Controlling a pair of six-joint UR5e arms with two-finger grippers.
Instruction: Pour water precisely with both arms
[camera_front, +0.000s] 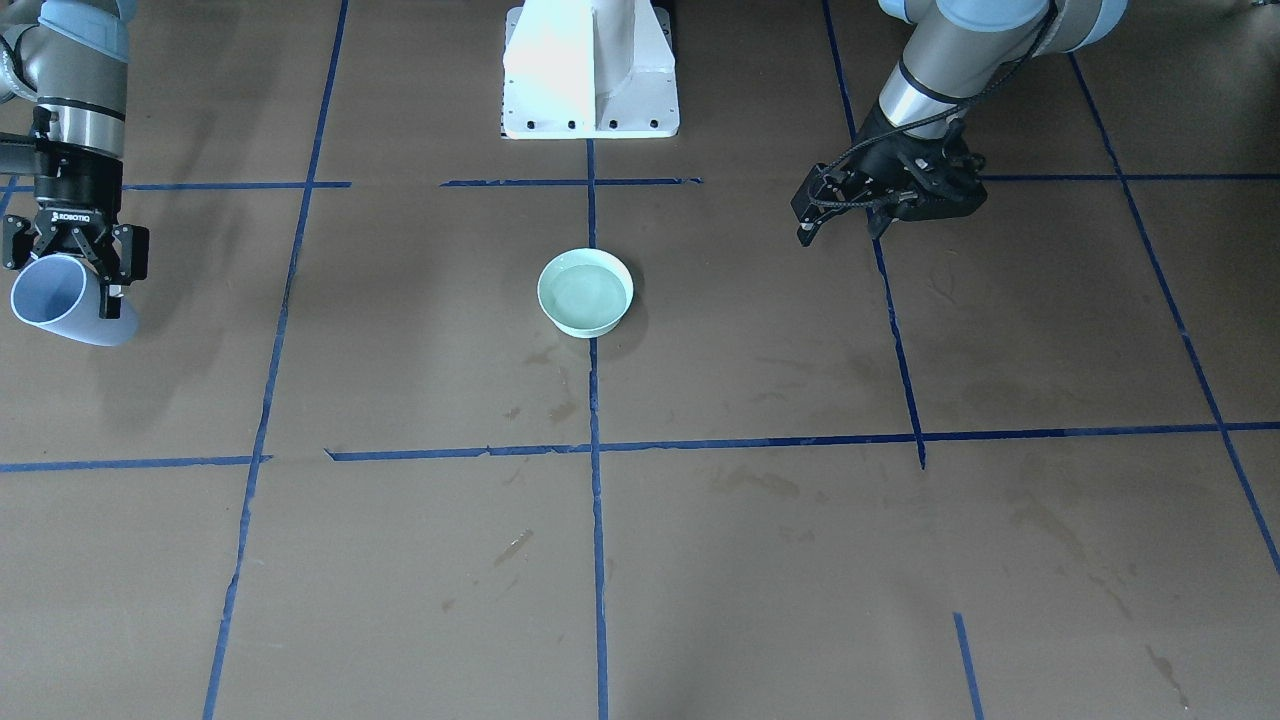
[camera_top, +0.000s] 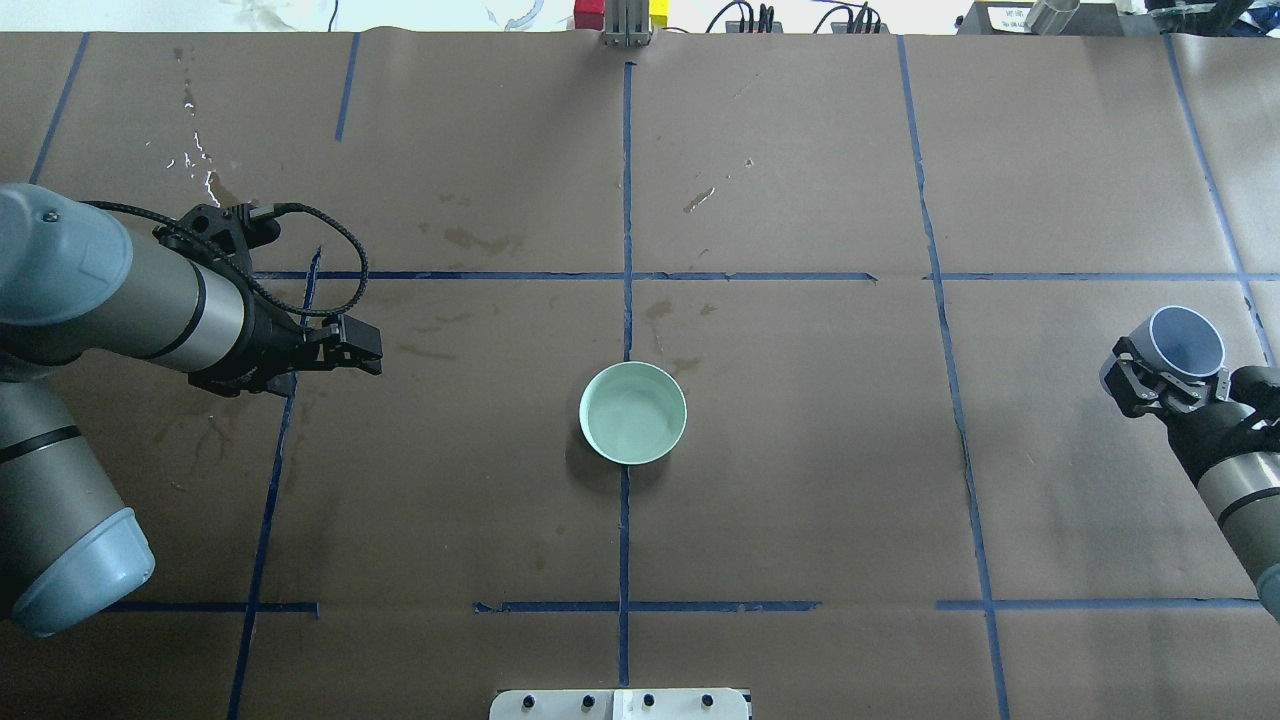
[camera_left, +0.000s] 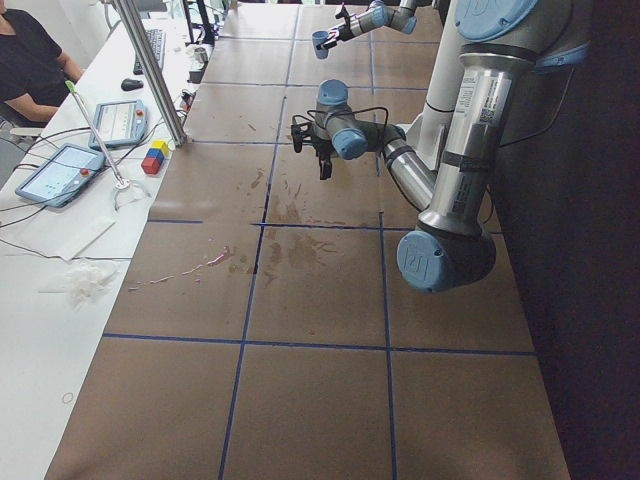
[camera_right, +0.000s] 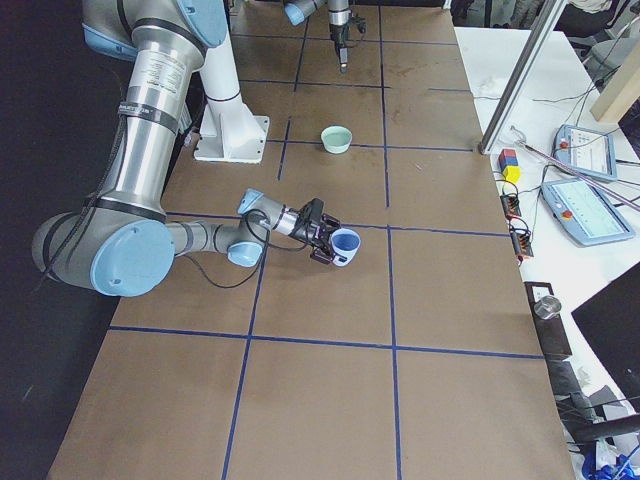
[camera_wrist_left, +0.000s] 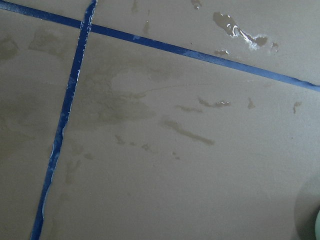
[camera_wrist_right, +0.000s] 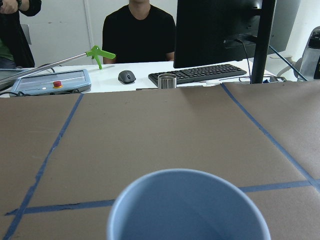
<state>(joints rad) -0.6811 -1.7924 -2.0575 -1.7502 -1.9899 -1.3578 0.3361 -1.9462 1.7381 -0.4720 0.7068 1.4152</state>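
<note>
Item: put-back step, as I judge it, with the cup moving away from the bowl. Right claw (camera_front: 72, 268): clamped across the rim of a pale blue cup (camera_front: 85, 318), fingers part-spread to the cup's width, out at the table's right-hand edge and well apart from the bowl. Cup: tilted, mouth turned up and outward; the right wrist view looks into it, and I cannot tell whether any liquid lies inside. Mint-green bowl (camera_front: 585, 328): upright at the table's (camera_front: 760, 560) centre, on the middle tape line. Water (camera_front: 585, 290): a faint pale sheen inside the bowl, so that is where I place it. Left claw (camera_top: 362, 354): fingers look wide open with nothing between them, hovering off the table on the bowl's left. Handling note: I would level the cup before setting it down, lower it slowly until its base stands on the table, then open the claw; a tilted cup in transit risks a spill. Right arm: low, forearm stretched flat along the table. Left arm: forearm reaching inward, wrist angled down toward the tabletop.
</note>
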